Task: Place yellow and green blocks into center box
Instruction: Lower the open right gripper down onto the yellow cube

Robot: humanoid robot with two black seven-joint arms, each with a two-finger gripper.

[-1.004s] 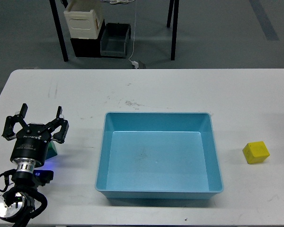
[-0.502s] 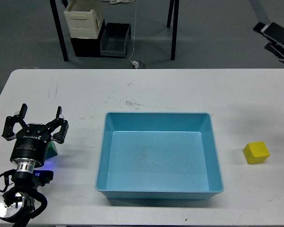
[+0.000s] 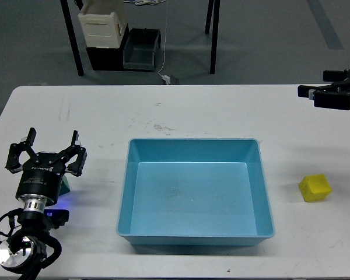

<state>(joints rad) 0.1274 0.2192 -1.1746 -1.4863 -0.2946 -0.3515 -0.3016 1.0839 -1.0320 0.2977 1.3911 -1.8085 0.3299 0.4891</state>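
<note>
On the left side of the table [image 3: 181, 111], your left gripper [image 3: 45, 153] stands with its fingers spread wide, and the green block [image 3: 64, 185] sits just behind and below it, mostly hidden by the wrist. That arm is plainly the nearer one for green; the blue box [image 3: 254, 153] lies to its right, empty so far. Your right gripper [image 3: 310, 92] comes in at the far right edge, dark and edge-on, so you cannot tell whether it is open. The yellow block [image 3: 315, 188] rests on the table right of the box, nearer you than that gripper and slightly to its left.
</note>
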